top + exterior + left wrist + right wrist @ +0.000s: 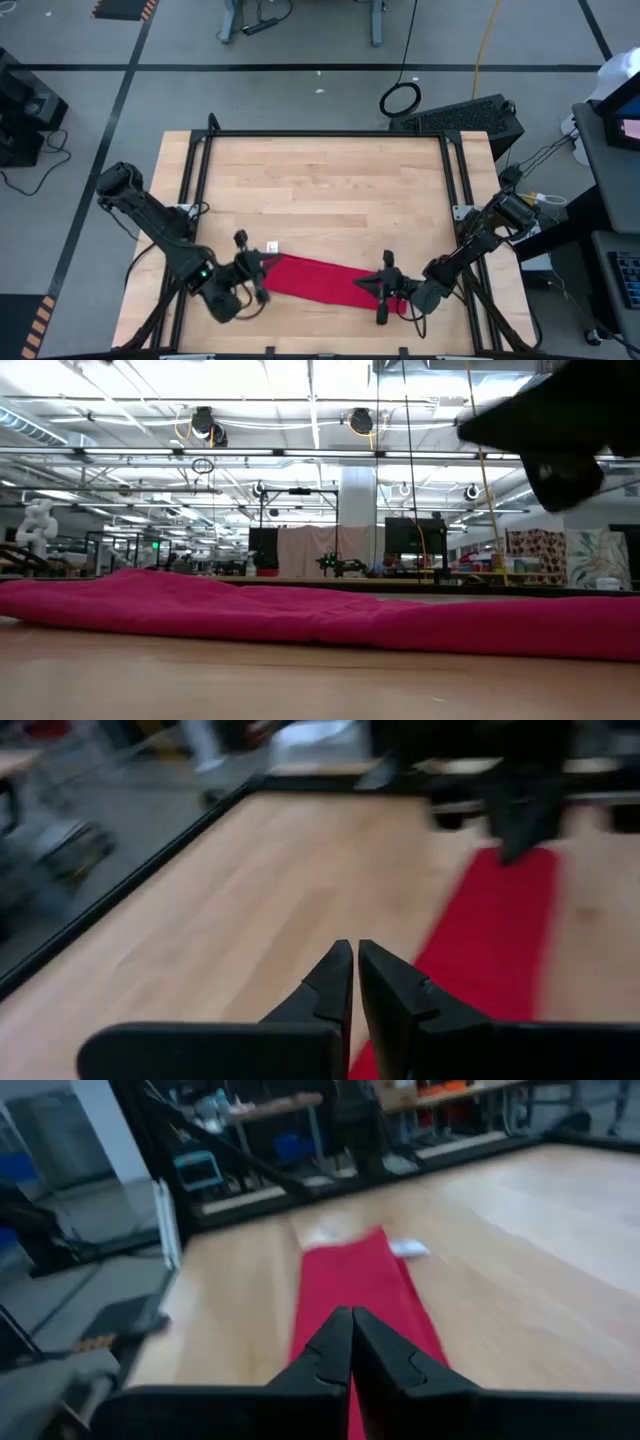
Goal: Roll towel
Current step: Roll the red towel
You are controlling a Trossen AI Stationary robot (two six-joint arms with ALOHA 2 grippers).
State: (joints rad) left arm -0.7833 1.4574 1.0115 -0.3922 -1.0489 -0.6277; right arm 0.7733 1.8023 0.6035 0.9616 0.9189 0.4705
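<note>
Red towel (318, 280) flat on table (320, 190), a pincer at either end

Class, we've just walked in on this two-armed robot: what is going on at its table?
A red towel lies folded into a long narrow strip on the wooden table, not yet rolled. The left gripper sits at one end of it, near the white tag, and the right gripper at the other end. Both have their fingers closed and hold nothing.

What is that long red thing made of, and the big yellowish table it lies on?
The long red towel looks like soft cloth: it sags flat with gentle bumps and no shine, and a small white tag sits at one end. The pale table top looks like wood, with plank lines and a smooth, slightly glossy finish, though it might be a wood-look surface.
</note>
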